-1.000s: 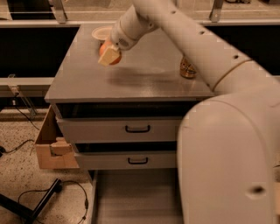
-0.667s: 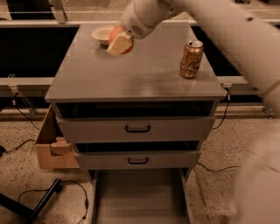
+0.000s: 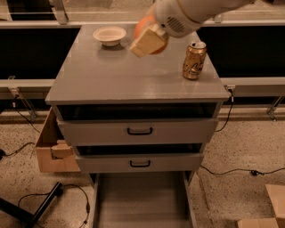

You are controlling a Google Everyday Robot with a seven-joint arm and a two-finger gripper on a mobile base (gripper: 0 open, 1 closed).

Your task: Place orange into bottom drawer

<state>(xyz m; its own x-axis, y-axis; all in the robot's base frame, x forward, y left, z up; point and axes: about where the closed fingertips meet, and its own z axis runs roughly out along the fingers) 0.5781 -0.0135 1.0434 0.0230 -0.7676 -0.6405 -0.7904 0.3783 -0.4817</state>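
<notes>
Nearest the camera, bottom drawer [image 3: 142, 200]: pulled out below the other two; wide grey tray, flat floor, low side walls; front end cut off by the picture edge

floor [image 3: 240, 156]: speckled; black cables [image 3: 80, 200] lying left of the drawer, another cable running off to the right

cardboard box [image 3: 51, 153]: open, on the floor against the cabinet's left side, level with the two upper drawers

middle drawer [image 3: 140, 164]: grey front, black handle; sits just above the bottom drawer; dark gap over its front

top drawer [image 3: 140, 131]: grey front, black handle; dark gap over it too, under the top slab

cabinet top [image 3: 116, 80]: flat grey surface, mostly bare in the near half

gold can [image 3: 194, 60]: upright on the right side of the cabinet top, near the right edge; well apart from the bowl

gripper [image 3: 151, 35]: up in the air over the back-middle of the cabinet top, between can and bowl (nearer the can); closed around the orange; tan finger pad [image 3: 147, 42] facing the camera

orange [image 3: 140, 25]: held in the gripper, clear of the surface; partly hidden behind the pad; not in any drawer

arm [image 3: 196, 11]: white, coming in from the upper right, blurred

bowl [image 3: 109, 34]: cream-white, shallow, upright at the back left of the cabinet top; left of the gripper, not touching it
</notes>
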